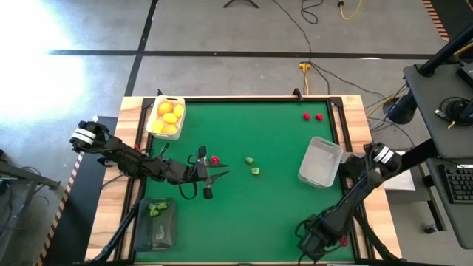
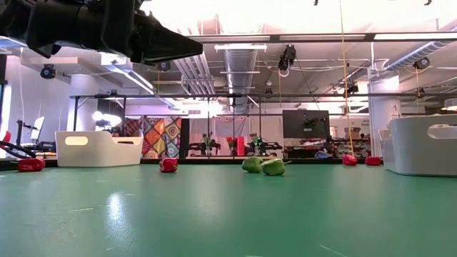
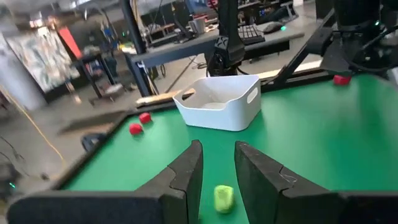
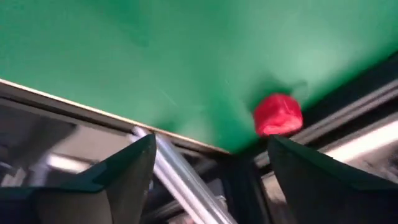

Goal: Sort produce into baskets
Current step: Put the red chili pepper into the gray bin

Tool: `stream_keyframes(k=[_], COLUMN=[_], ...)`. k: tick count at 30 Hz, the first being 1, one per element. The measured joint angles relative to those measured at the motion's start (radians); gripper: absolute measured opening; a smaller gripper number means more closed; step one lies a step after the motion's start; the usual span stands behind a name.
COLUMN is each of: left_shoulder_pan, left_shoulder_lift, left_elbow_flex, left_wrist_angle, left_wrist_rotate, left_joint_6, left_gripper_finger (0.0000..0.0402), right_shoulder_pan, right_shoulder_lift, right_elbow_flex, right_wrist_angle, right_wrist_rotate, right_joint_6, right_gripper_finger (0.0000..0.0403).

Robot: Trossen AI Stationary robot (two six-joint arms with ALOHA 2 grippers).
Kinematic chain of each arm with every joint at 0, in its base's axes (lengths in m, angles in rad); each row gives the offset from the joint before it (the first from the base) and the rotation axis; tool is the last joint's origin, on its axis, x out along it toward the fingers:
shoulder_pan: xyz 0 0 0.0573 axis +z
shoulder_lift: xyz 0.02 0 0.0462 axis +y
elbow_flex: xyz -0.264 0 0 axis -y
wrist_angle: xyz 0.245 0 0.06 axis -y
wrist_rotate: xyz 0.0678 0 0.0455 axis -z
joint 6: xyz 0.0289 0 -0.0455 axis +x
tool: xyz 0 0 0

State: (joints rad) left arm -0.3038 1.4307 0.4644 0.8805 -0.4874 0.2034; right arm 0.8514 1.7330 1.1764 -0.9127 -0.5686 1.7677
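On the green table top (image 1: 244, 214), seen from above, three baskets stand well apart: a white basket (image 1: 157, 111) at the far left corner holding yellow lemon-like fruits (image 1: 170, 118), a dark translucent basket (image 1: 164, 233) at the near left edge holding small green pieces (image 1: 155, 210), and a pale basket (image 1: 320, 162) toward the right side. Loose produce lies on the cloth — two green pieces (image 1: 252, 165) near the centre, one red piece (image 1: 215, 159) just to their left, and two red pieces (image 1: 312, 116) near the far right corner. The left gripper (image 1: 211, 176) reaches in high from the left edge toward the centre, beside the lone red piece; its fingers (image 3: 186, 174) stand narrow, with only a slim gap and nothing between them, and a green piece (image 3: 224, 198) lies on the cloth just ahead. The right gripper (image 4: 211, 165) sits at the near right corner of the table, its fingers spread wide and empty — another red piece (image 4: 277, 114) lies at the table's edge ahead of them.
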Motion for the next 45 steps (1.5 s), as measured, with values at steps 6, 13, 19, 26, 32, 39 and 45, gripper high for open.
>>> stream_keyframes(k=[6,13,19,26,32,39,45], left_shoulder_pan=[0.0,0.0,0.001,0.001,0.001,0.001,0.001], left_shoulder_lift=[0.0,0.0,0.0,0.0,0.0,0.0,0.0], left_elbow_flex=[0.0,0.0,0.0,0.0,0.0,0.0,0.0], left_wrist_angle=[0.039,0.179,0.225,0.223,0.221,0.218,0.199], left_wrist_rotate=[-0.001,-0.002,-0.003,-0.003,-0.003,-0.003,-0.003], left_joint_6=[0.114,0.18,0.181,0.179,0.145,0.143,0.143], left_gripper_finger=[0.0077,0.0077,0.0077,0.0077,0.0077,0.0077,0.0077], right_shoulder_pan=[0.002,0.035,0.048,0.045,0.069,0.085,0.085], right_shoulder_lift=[0.073,0.129,0.131,0.128,0.129,0.13,0.13], right_elbow_flex=[-0.02,-0.048,-0.077,-0.071,-0.097,-0.135,-0.136], right_wrist_angle=[-0.001,-0.005,-0.006,-0.008,0.0,0.083,0.096], right_wrist_rotate=[-0.088,-0.178,-0.206,-0.244,-0.251,-0.258,-0.242], right_joint_6=[-0.112,-0.212,-0.233,-0.235,-0.288,-0.303,-0.312], right_gripper_finger=[0.0321,0.03,0.0281,0.0289,0.0311,0.0295,0.024])
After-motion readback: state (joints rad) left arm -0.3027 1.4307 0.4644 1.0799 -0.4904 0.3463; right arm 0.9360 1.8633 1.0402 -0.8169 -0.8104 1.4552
